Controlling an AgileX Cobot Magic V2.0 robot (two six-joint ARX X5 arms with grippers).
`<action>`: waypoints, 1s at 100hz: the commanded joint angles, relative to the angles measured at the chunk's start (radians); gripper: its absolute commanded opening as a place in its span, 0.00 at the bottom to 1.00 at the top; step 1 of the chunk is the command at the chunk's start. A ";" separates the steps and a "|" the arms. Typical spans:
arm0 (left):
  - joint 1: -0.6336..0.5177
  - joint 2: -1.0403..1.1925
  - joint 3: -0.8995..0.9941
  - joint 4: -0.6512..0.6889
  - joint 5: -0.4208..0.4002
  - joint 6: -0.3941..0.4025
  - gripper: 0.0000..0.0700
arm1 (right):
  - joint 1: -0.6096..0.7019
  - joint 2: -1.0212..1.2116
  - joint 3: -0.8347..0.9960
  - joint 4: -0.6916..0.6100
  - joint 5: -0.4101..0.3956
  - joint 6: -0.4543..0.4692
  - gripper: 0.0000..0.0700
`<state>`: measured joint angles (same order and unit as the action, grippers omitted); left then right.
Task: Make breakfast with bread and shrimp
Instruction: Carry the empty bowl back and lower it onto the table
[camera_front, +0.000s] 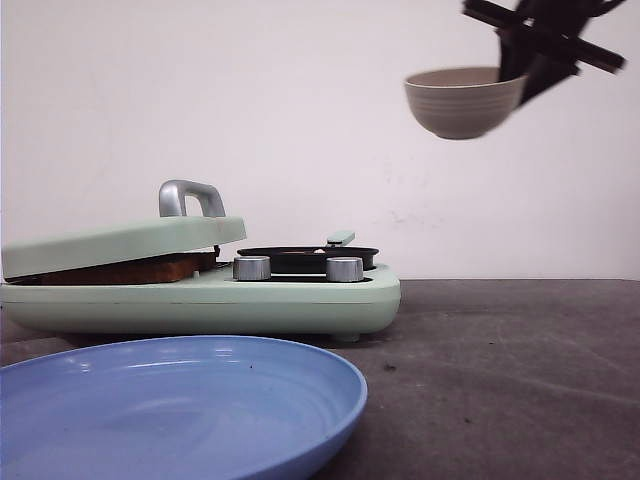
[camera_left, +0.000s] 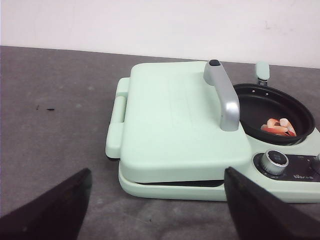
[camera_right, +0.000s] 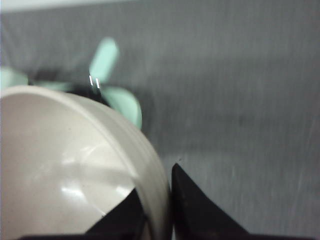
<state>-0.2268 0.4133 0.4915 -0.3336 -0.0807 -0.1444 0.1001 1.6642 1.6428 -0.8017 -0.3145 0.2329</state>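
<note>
A mint green breakfast maker (camera_front: 300, 300) stands on the table, its lid (camera_left: 175, 120) lowered onto bread (camera_front: 150, 270) whose brown crust edge shows in the gap. Pink shrimp (camera_left: 279, 127) lie in its black frying pan (camera_left: 295, 107). High at the right, my right gripper (camera_right: 159, 192) is shut on the rim of an empty beige bowl (camera_front: 462, 100), held in the air above and to the right of the pan (camera_front: 305, 256). My left gripper (camera_left: 157, 200) is open, held high and facing the maker, with nothing between its fingers.
A large empty blue plate (camera_front: 170, 410) lies at the front left, close to the camera. Two silver knobs (camera_front: 298, 268) sit on the maker's front, and a silver handle (camera_left: 223, 95) rises from the lid. Dark grey tabletop (camera_front: 520, 380) stretches to the right.
</note>
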 joint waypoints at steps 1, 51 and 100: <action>-0.002 0.004 0.003 0.010 0.000 0.005 0.67 | -0.018 0.023 0.019 -0.003 -0.033 -0.009 0.01; -0.002 0.004 0.003 0.009 0.000 0.005 0.67 | -0.058 0.118 -0.024 -0.025 -0.060 -0.060 0.01; -0.002 0.005 0.003 0.005 -0.002 0.014 0.67 | -0.056 0.225 -0.303 0.285 -0.113 0.001 0.01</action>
<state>-0.2268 0.4133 0.4915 -0.3386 -0.0807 -0.1440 0.0410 1.8687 1.3342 -0.5476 -0.4072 0.2050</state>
